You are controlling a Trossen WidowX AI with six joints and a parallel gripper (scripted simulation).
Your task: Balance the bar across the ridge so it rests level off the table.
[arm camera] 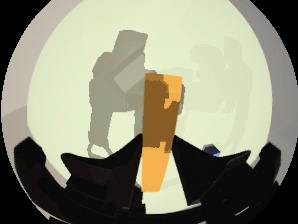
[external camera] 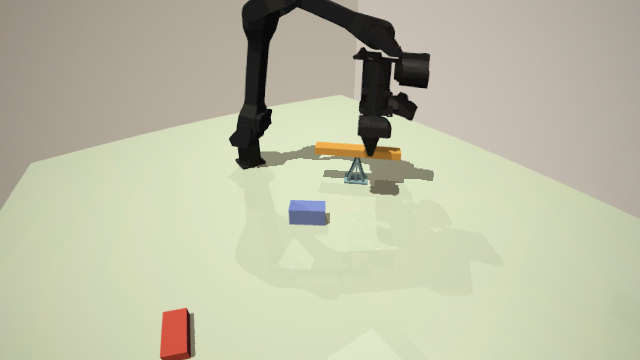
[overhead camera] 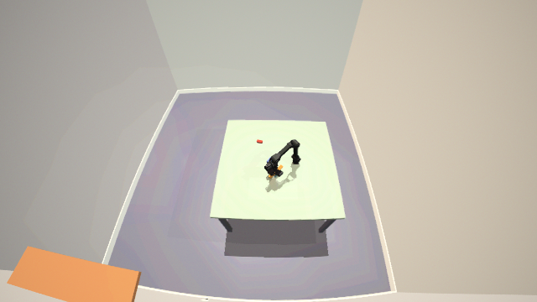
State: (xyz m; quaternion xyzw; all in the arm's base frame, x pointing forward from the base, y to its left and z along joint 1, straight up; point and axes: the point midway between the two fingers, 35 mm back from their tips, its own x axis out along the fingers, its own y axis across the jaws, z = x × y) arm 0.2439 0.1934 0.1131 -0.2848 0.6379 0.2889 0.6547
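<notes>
"Where do we have the bar (overhead camera: 280,167) (external camera: 340,149) (arm camera: 162,100)?"

"We have it above the desk (overhead camera: 310,193) (external camera: 125,225) (arm camera: 60,100), lying across the top of the ridge (external camera: 356,172). Both ends are off the surface, and its shadow falls on the desk below."

"And our gripper (overhead camera: 271,174) (external camera: 370,154) (arm camera: 157,136)?"

"We have its fingers clamped on the bar, one against each long side, as the wrist view shows. In the exterior view we are gripping it a little right of the ridge's peak, with the gripper pointing straight down."

"Do we have it level?"

"Nearly, we'd say. In the exterior view it slopes slightly down to the right, though we can't tell how much of that is the camera's angle. Its underside meets the peak or sits just over it; we can't tell which."

"Have we let go?"

"No, we have both fingers at its sides."

"What else do we see on the desk?"

"We see a blue block (external camera: 307,213) (arm camera: 211,150) in front of the ridge in the exterior view, lying flat. The red block (overhead camera: 259,141) (external camera: 175,334) lies well apart from the ridge, nearer that camera. Our arm (overhead camera: 284,152) (external camera: 256,65) bends up and over from its base to reach the bar."
</notes>
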